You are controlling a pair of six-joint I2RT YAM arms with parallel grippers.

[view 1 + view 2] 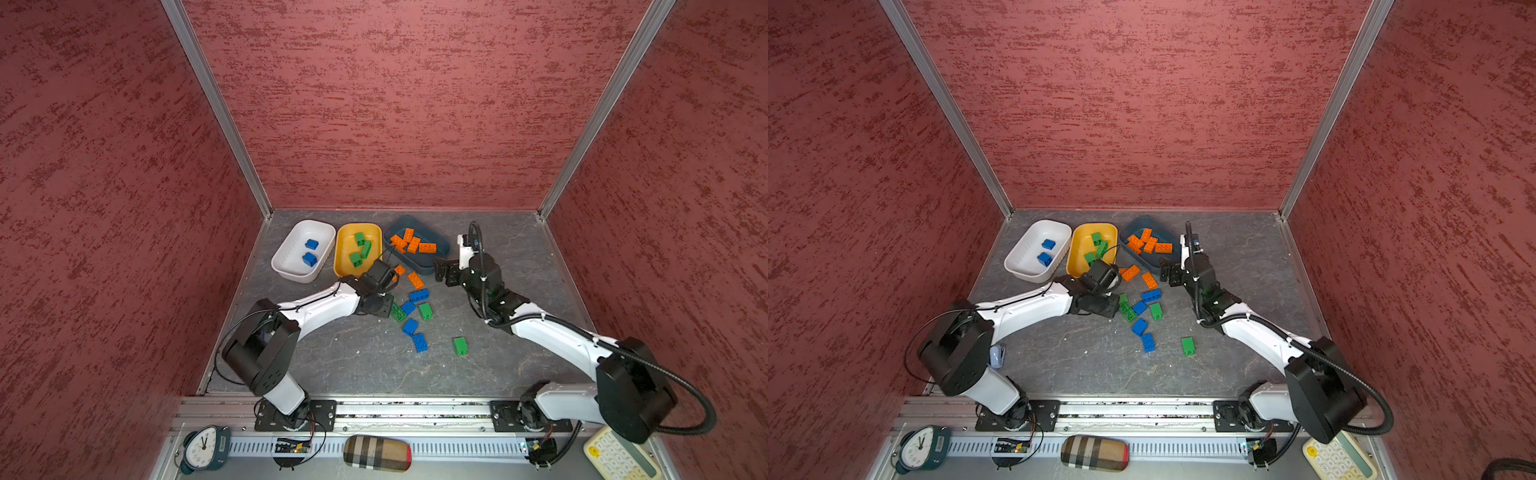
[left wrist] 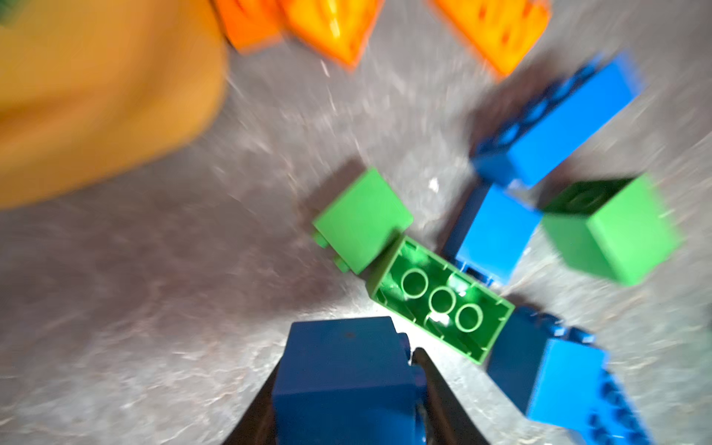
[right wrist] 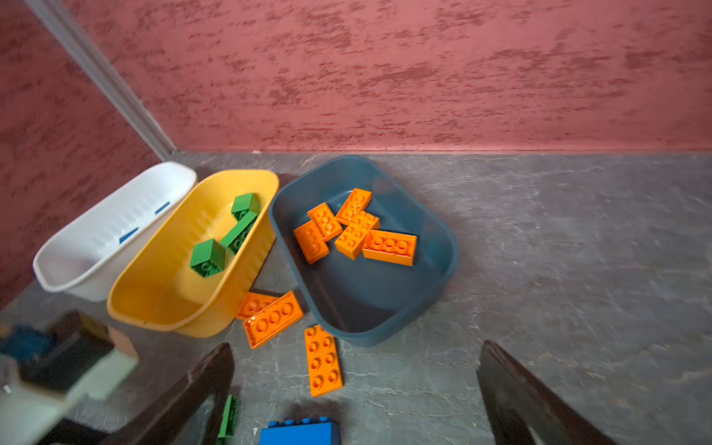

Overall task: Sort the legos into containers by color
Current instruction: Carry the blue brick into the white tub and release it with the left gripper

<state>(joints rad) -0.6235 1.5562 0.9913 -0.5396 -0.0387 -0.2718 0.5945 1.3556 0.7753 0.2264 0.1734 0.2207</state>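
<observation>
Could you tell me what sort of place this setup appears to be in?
Probably a walled robot test booth: red textured panels in aluminium framing enclose a grey tabletop, and the left arm and right arm are bolted to a rail at its front.

We see white shells and black joints on the left arm (image 1: 320,306) and right arm (image 1: 559,338). A ribbed black hose (image 1: 685,429) runs along the right.

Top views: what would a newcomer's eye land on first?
Three tubs sit in a row at the back wall: the white tub holding blue legos, the yellow tub holding green, the teal tub holding orange. In front, mixed loose legos lie between the arms. The left gripper is clamped on a blue brick; the right gripper stands open.
</observation>
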